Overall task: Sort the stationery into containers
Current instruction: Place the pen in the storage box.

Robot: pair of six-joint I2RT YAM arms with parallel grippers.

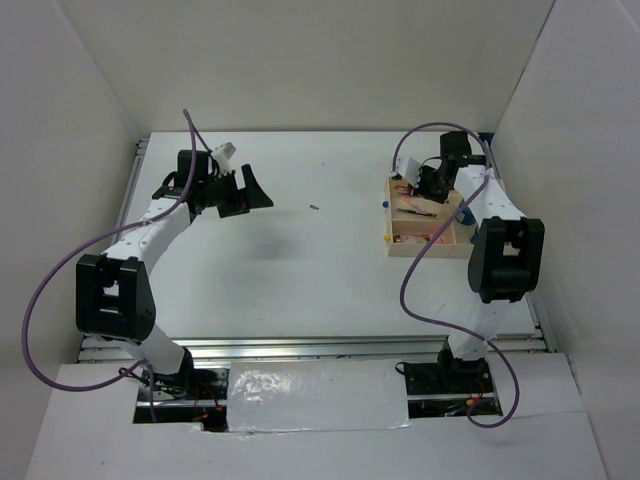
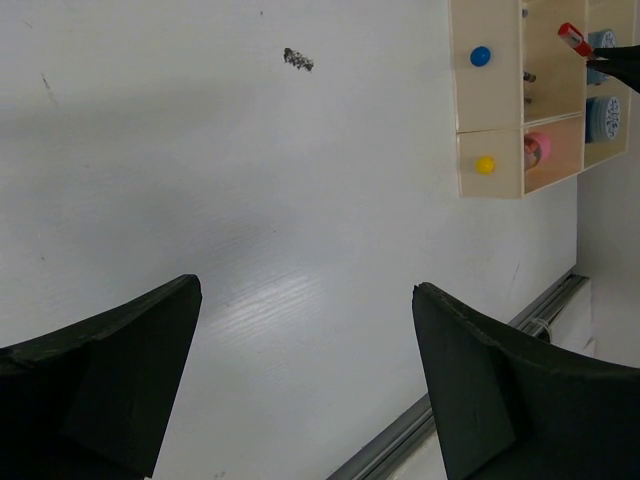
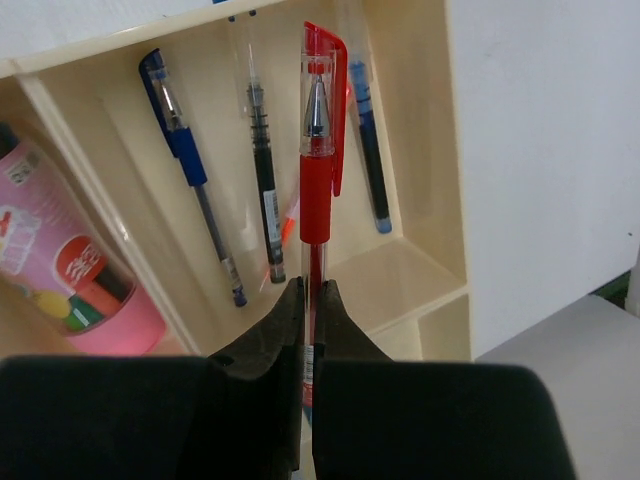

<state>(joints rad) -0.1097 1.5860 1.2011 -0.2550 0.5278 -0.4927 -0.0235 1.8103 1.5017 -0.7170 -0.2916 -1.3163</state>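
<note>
My right gripper (image 3: 312, 285) is shut on a red pen (image 3: 318, 150) and holds it above the pen compartment of the tan wooden tray (image 3: 425, 265). Below it in that compartment lie a dark blue pen (image 3: 190, 175), a black pen (image 3: 262, 170), another blue pen (image 3: 368, 150) and part of an orange pen (image 3: 291, 222). The pink cylinder (image 3: 70, 270) lies in the neighbouring compartment. In the top view the tray (image 1: 425, 248) sits at the right, with the right gripper (image 1: 428, 185) over it. In the left wrist view the tray (image 2: 490, 120) holds two blue-and-white rolls (image 2: 603, 115). My left gripper (image 2: 305, 290) is open and empty over the bare table.
A small dark speck (image 2: 298, 60) lies on the white table (image 1: 300, 270) between the arms. Blue (image 2: 480, 56) and yellow (image 2: 485, 164) round knobs sit on the tray's side. White walls enclose the table. A metal rail (image 2: 450, 410) runs along the table's near edge.
</note>
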